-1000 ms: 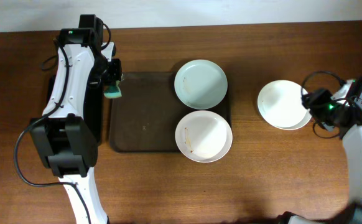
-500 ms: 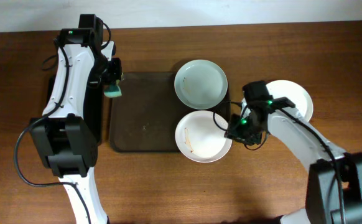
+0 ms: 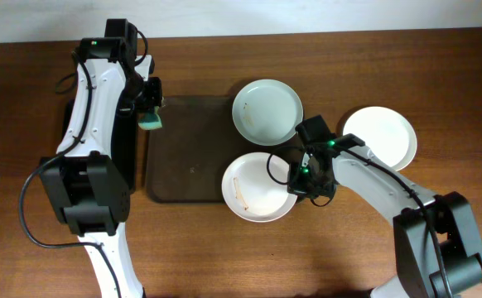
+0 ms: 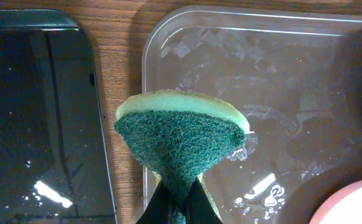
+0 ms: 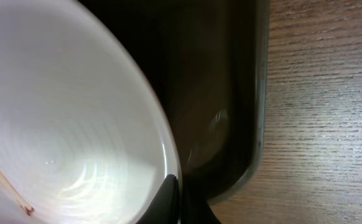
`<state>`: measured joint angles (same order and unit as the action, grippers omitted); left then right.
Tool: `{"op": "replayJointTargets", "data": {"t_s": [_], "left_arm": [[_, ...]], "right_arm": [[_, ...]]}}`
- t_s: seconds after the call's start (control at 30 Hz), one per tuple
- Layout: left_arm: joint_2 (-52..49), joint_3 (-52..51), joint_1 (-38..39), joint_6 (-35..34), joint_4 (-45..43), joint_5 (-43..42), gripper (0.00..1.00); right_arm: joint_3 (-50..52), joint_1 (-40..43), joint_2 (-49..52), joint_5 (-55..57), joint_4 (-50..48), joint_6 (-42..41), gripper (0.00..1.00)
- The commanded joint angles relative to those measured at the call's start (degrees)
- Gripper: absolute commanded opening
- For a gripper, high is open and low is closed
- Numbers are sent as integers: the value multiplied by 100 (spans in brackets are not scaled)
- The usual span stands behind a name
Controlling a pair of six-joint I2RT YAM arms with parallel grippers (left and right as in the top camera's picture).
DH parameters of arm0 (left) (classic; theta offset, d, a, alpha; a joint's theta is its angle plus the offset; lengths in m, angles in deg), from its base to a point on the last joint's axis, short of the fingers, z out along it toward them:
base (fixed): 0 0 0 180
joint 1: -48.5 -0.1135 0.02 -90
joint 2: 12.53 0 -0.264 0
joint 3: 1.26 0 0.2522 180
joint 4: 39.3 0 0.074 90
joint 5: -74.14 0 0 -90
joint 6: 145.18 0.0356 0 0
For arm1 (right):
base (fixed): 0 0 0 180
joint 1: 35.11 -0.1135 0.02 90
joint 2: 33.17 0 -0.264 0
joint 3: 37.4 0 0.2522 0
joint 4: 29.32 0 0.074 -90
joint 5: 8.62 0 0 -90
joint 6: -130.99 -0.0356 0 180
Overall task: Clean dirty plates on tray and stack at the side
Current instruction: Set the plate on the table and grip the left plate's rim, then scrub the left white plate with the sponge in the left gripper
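The worktop (image 3: 390, 248) is warm brown wood with fine grain. The tray (image 3: 187, 157) is dark brown, and the smaller tray (image 4: 38, 112) is glossy black. The streaked plate (image 3: 257, 190) is white with a thin brownish-orange line. The far-edge plate (image 3: 267, 111) is pale blue-green with a faint streak, and the right-edge plate (image 3: 382, 136) is plain white. The sponge (image 4: 178, 140) is dark green over pale yellow-green.

Two plates (image 3: 267, 111) on tray (image 3: 187, 157); third plate (image 3: 382, 136) aside.
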<state>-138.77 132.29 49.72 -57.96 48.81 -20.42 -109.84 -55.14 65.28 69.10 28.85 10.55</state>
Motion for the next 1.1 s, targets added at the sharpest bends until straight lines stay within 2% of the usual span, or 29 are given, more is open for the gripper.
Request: {"op": "replayJointTargets", "data": {"t_s": [0.0, 0.13, 0.2, 0.27, 0.33, 0.47, 0.57, 0.67, 0.7, 0.73, 0.77, 0.8, 0.93, 1.0, 1.07], "left_arm": [[-31, 101, -9, 68, 4, -83, 1], [-31, 101, -9, 68, 4, -81, 1], [-31, 101, -9, 68, 7, -83, 1], [-31, 101, -9, 68, 9, -81, 1], [-31, 101, -9, 68, 7, -81, 1], [-31, 101, -9, 68, 4, -83, 1], [-31, 101, -9, 68, 4, -83, 1], [-31, 101, -9, 68, 9, -81, 1], [-31, 101, -9, 68, 11, -81, 1], [-31, 101, -9, 68, 13, -81, 1], [-31, 101, -9, 68, 24, -81, 1], [-31, 101, -9, 68, 28, -79, 1], [-31, 101, -9, 68, 4, -79, 1], [-31, 101, -9, 68, -9, -79, 1], [-31, 101, -9, 68, -26, -81, 1]], "right_arm": [[2, -271, 37, 188, -42, -4, 4], [-614, -719, 28, 251, -74, -249, 4], [-730, -981, 28, 330, -669, -616, 4], [-728, -1274, 98, 979, -1161, -1019, 4], [-728, -1558, 284, 1198, -1589, -1110, 4], [-728, -1674, 584, 1252, -1961, -1517, 4], [-728, -1722, 776, 1209, -2149, -2271, 4], [-728, -1921, 898, 1187, -2568, -2586, 5], [-728, -1989, 896, 1185, -2649, -2579, 28], [-728, -1987, 896, 1115, -2645, -2500, 42], [-734, -1956, 890, 992, -2662, -2188, 51], [-761, -1878, 861, 916, -2669, -1858, 54], [-1108, -1252, 844, 247, -2553, 542, 49], [-1115, -1034, 894, -13, -2470, 1067, 45], [-1117, -1056, 1032, -175, -2476, 1097, 44]]}}
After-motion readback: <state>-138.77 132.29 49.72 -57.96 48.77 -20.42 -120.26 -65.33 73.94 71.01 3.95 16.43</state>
